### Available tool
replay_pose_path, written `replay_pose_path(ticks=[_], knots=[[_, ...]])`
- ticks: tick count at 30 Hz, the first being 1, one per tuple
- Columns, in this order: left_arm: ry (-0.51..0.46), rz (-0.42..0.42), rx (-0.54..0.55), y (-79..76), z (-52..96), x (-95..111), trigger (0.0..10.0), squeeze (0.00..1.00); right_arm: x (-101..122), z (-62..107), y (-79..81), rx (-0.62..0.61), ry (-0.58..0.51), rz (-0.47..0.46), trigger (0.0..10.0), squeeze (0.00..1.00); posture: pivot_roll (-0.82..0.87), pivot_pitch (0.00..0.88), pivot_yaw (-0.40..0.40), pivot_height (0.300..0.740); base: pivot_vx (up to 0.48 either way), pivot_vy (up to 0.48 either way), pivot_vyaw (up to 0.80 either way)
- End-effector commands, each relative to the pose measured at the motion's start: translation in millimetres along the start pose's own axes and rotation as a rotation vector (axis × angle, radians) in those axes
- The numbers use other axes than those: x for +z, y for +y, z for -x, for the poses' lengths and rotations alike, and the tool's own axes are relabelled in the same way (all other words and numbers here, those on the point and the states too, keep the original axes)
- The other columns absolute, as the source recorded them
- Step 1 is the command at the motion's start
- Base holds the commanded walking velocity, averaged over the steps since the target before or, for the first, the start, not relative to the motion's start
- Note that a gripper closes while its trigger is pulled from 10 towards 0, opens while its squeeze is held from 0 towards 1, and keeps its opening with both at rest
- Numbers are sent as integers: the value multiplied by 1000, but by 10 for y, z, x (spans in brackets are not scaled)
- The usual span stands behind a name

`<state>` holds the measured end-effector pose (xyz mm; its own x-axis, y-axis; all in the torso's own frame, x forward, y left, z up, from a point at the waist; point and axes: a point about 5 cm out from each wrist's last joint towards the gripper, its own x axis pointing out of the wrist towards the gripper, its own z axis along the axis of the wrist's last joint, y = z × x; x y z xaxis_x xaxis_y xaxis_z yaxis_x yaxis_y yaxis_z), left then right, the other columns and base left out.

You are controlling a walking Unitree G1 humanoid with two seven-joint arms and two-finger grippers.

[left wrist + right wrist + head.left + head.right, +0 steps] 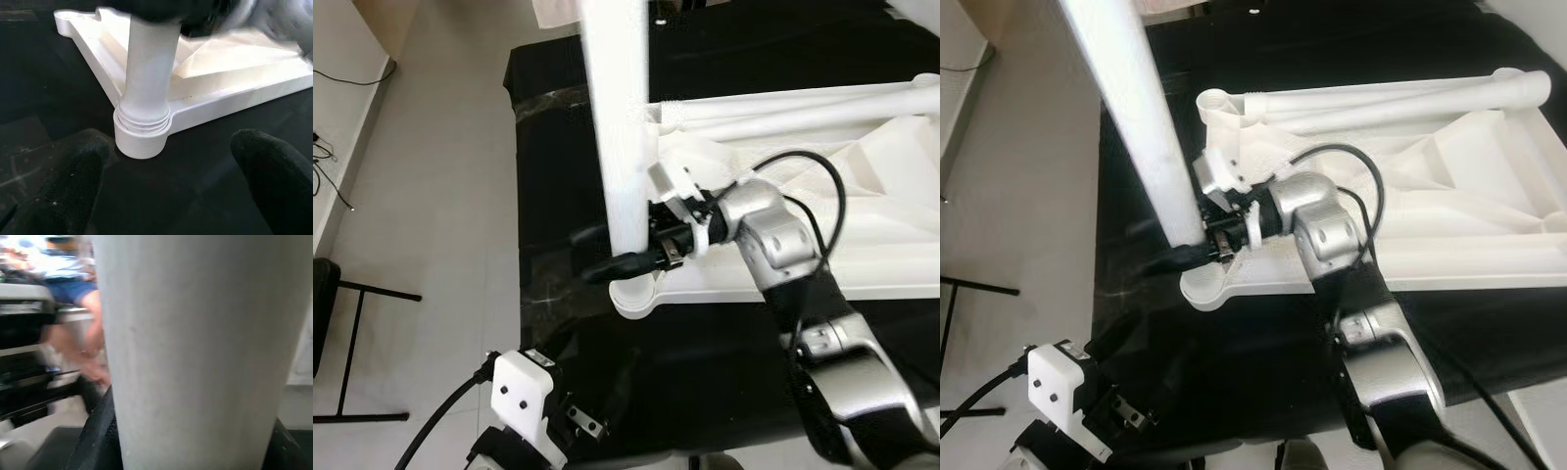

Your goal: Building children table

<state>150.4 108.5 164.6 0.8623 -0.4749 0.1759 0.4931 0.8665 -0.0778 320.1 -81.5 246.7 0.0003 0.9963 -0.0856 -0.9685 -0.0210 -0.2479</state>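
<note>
While the right gripper (1203, 238) clamps the white table leg (1141, 137), upright in the corner socket (142, 139) just below, upturned white tabletop (1449, 176) on black cloth (558, 176), left gripper (166, 191) open, facing socket.

Black-covered surface (558, 147), probably low table, carries white tabletop (1449, 186) lying flat.

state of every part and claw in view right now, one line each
table leg: upright, its threaded end seated in the corner socket
tabletop: lying upside down on the black surface
second leg: lying flat along the tabletop's far edge
right claw: shut on the table leg near its base
left claw: open, near the socket
</note>
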Motion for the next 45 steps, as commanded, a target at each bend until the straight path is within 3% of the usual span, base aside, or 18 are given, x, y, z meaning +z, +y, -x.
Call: replay_pose_path(ticks=[1,2,4,6,10,15,16,18,19,20,21,27,29,31,32,33,34,45], knots=[[25,-2,3,2,35,-25,10000,0,-377,8,117,-191,120,-159,0,0,34,285,60,740,0,0,0],[24,-2,4,5,36,-24,10000,0,-504,-4,222,-337,166,-215,0,0,34,285,60,740,0,0,0],[24,-2,4,5,36,-24,10000,0,-504,-4,222,-337,166,-215,0,0,34,285,60,740,0,0,0],[24,-4,0,34,30,-26,10000,0,-816,77,551,-826,331,-375,0,0,14,285,84,740,0,0,0],[25,-5,-3,45,26,-31,10000,0,-839,97,662,-925,358,-395,0,0,14,285,84,740,0,0,0],[24,-8,-16,50,-6,-49,10000,0,-798,66,463,-977,332,-318,0,0,13,267,74,740,0,0,0],[20,-16,6,65,1,-48,10000,0,-719,16,345,-967,255,-304,8118,0,9,265,73,740,0,0,0],[19,-17,14,70,4,-47,10000,0,-685,-2,311,-964,221,-300,8118,0,9,265,73,740,0,0,0],[19,-18,17,76,0,-52,10000,0,-600,-95,316,-875,165,-288,10000,545,-11,262,70,740,0,0,0],[19,-18,17,76,0,-52,10000,0,-600,-95,316,-875,165,-288,10000,545,-11,262,70,740,0,0,0],[19,-18,14,77,-3,-55,10000,0,-531,-145,295,-799,103,-297,10000,1000,-9,258,70,740,0,0,0],[21,-14,0,83,-14,-64,10000,0,-173,-224,214,-568,-72,-217,10000,1000,-10,251,80,740,0,0,0],[21,-13,-4,78,-17,-65,10000,0,-40,-226,204,-330,-110,-154,10000,1000,-3,249,79,740,0,0,0],[21,-13,-4,78,-17,-65,10000,0,-40,-226,204,-330,-110,-154,10000,1000,-3,249,79,740,0,0,0],[21,-14,-2,75,-13,-63,10000,0,-6,-229,153,-144,-81,-89,10000,169,7,249,81,740,0,0,0],[21,-14,-2,75,-13,-63,10000,0,-6,-229,153,-144,-81,-89,10000,169,7,249,81,740,0,0,0],[22,-14,1,73,-7,-59,10000,0,8,-246,122,-51,-58,-57,10000,0,12,254,81,740,0,0,0],[24,-8,-2,50,8,-46,10000,0,72,-309,-7,259,-14,-25,10000,0,20,265,84,740,0,0,0]])
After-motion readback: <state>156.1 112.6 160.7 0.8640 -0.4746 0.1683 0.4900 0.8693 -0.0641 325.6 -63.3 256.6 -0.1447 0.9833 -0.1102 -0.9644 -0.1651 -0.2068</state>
